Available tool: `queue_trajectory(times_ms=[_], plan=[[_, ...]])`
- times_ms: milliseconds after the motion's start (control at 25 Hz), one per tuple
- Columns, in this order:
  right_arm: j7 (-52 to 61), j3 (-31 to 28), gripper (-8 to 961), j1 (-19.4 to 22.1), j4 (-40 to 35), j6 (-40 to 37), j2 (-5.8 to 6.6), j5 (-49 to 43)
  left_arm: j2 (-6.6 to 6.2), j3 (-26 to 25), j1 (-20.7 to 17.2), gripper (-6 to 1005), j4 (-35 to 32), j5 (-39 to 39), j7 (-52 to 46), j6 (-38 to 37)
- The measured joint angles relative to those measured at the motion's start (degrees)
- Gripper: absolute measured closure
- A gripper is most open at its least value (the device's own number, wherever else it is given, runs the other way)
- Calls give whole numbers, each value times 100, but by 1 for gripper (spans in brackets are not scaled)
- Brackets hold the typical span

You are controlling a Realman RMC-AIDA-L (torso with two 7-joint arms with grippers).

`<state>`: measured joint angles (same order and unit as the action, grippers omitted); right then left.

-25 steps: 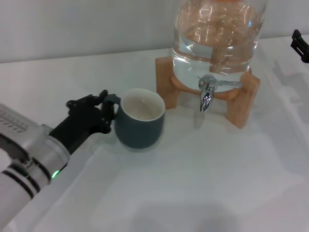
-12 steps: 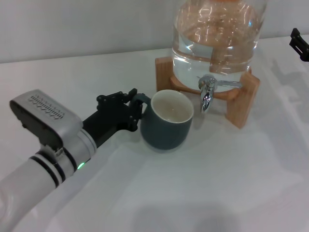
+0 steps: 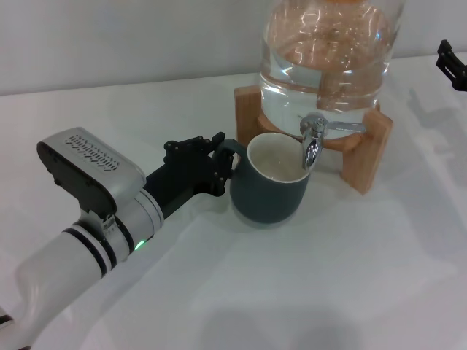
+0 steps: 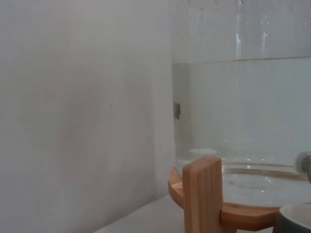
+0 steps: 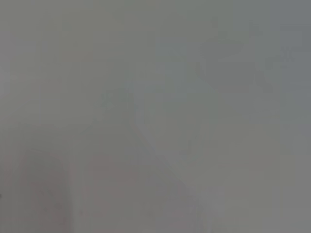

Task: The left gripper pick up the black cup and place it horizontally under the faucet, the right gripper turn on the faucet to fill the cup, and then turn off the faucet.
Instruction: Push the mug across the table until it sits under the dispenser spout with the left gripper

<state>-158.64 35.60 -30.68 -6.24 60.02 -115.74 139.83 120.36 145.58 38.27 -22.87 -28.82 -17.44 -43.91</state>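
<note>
The black cup (image 3: 276,189) stands upright on the white table, its cream inside showing, with its rim right under the spout of the chrome faucet (image 3: 314,142). My left gripper (image 3: 221,169) is shut on the cup's loop handle, on the cup's left side. A sliver of the cup's rim (image 4: 294,213) shows in the left wrist view. The faucet's thin lever points right, along the wooden stand. Only a small black piece of my right gripper (image 3: 451,64) shows at the far right edge, well away from the faucet. The right wrist view is a blank grey.
A large clear water jar (image 3: 327,51), partly filled, sits on a wooden stand (image 3: 365,157) behind the cup; part of the same stand (image 4: 203,194) shows in the left wrist view. A pale wall runs along the table's back edge.
My left gripper has carried the cup to the right, from beside the stand's left leg to under the faucet's spout. The right gripper has stayed at the far right edge.
</note>
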Motion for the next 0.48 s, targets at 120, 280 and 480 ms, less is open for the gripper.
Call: queue_trajectory(times_ms=[120,280,480], plan=[[0,0,113,0,13,39,-1,0,3,1,0,837,-29,-2,-15,40],[0,0,113,0,14,52,-2,0,6,5,-12,837,-64,-7,-44,167],[0,0,113,0,8,54,-2,-4,10,66,-41,837,-122,-3,-47,199]])
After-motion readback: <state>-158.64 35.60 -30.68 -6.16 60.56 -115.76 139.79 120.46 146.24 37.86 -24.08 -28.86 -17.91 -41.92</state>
